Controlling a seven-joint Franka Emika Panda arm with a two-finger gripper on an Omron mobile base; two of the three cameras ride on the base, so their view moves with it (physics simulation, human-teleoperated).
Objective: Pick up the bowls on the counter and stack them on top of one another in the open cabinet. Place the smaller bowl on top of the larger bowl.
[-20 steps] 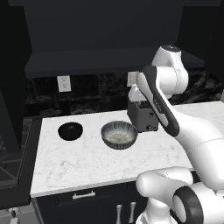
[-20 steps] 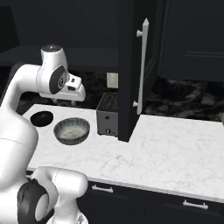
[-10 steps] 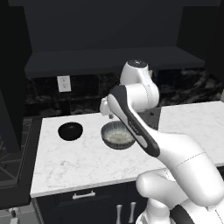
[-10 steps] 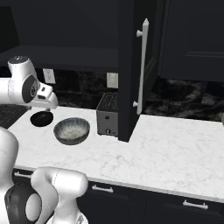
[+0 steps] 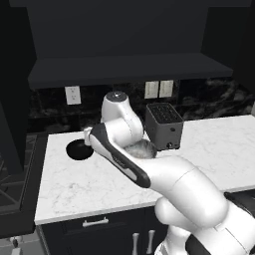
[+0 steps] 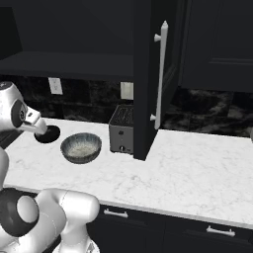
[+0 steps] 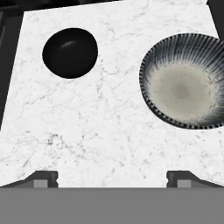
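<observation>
two bowls sitting on the white marbled desk [image 7: 109, 131], well apart from each other, neither touched: smaller bowl [image 7: 70, 52] glossy black and plain, toward the desk's left end; larger bowl [image 7: 186, 81] grey, finely ribbed outside, pale and speckled inside, resting just beside the boxy toaster [image 6: 123, 129]. looking down from above with the end effector [image 7: 113, 177] spread wide and empty, fingertips [image 7: 43, 178] framing bare marble nearer than both bowls. open cabinet [image 5: 129, 69] waiting above, shelf recess dark and bare as far as visible. judging both bowls as rigid, ceramic-like and breakable, moderately light, so no squashing but no dropping either. judging the black one as slippery, its glaze giving little friction; taking hold at the rim, one finger inside and one outside the wall, probably safest, since the full width may exceed the spread. expecting the ribbed wall of the grey one to offer better bite, again pinching the rim, on the side away from the toaster. reckoning the grey bowl as first to go up, the black one after.
</observation>
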